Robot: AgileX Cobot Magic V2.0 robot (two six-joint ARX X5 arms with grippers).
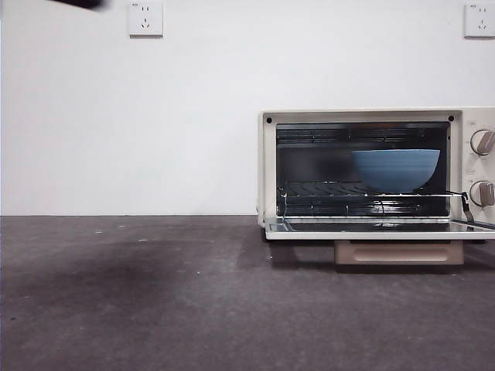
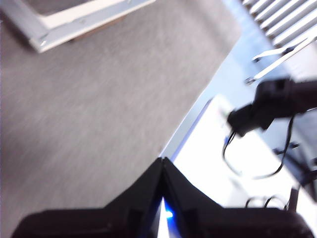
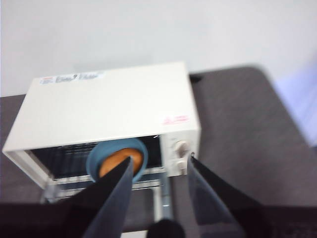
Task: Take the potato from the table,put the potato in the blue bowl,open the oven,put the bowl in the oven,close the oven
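Blue bowl (image 1: 396, 169): matte blue; it is seen standing on the wire rack (image 1: 363, 195) inside the oven, towards the knob side of the cavity.
Potato (image 3: 117, 159): an orange-brown lump, seen in the right wrist view lying inside the blue bowl; from the front view it is hidden by the bowl's wall.
Oven (image 1: 363, 116): cream-white, set on the table against the white wall; its door (image 1: 379, 227) is folded down flat, so the cavity is exposed. Two knobs (image 1: 483, 142) are seen on the side panel.
Table (image 1: 155, 301): dark grey and mottled, bare in front of the oven.
Right gripper (image 3: 159, 166): held high above and in front of the oven, looking down on its top; its two black jaws are parted with a clear gap between them, and nothing is held. It is well apart from the bowl.
Left gripper (image 2: 162, 163): held over the table edge, away from the oven; its jaws are pressed together at the tips, with nothing between them. The view is blurred.
Wall sockets (image 1: 145, 18): two are seen on the wall, high up.
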